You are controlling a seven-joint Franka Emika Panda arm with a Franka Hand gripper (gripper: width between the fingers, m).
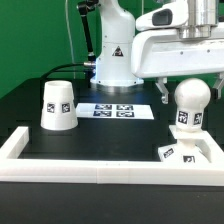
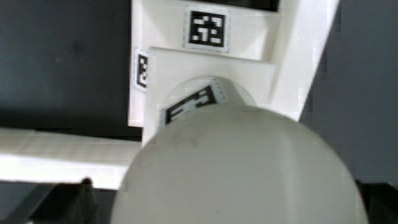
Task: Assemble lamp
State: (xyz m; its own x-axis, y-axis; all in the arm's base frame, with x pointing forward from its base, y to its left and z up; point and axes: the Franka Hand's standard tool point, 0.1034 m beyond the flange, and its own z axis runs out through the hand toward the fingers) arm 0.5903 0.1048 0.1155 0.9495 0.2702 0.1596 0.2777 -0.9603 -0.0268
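**Bulb standing on base, jaws wide over its head**

Bulb (image 1: 189, 103) stands upright on the flat square base (image 1: 182, 153), in the table's (image 1: 100, 135) near corner on the exterior view's right. There the white rail frame (image 1: 90, 168) turns up along the side edge. You can see two tags on the bulb's stem and two more on the base's sides.

Your gripper (image 1: 189, 86) hangs directly over the bulb. Its two fingers (image 1: 163, 88) are spread wide, one on each side of the round head, and neither seems to touch it. Nothing is held.

In the wrist view the bulb's rounded head (image 2: 222, 165) fills the foreground. The tagged base (image 2: 249, 60) lies beyond it, and a stretch of the rail frame (image 2: 54, 150) crosses behind.

The shade (image 1: 58, 105) sits wide mouth down near the table's side edge on the exterior view's left, well apart from the bulb and base. The marker board (image 1: 112, 110) lies flat at mid-table, between the shade and the bulb and towards the far edge.
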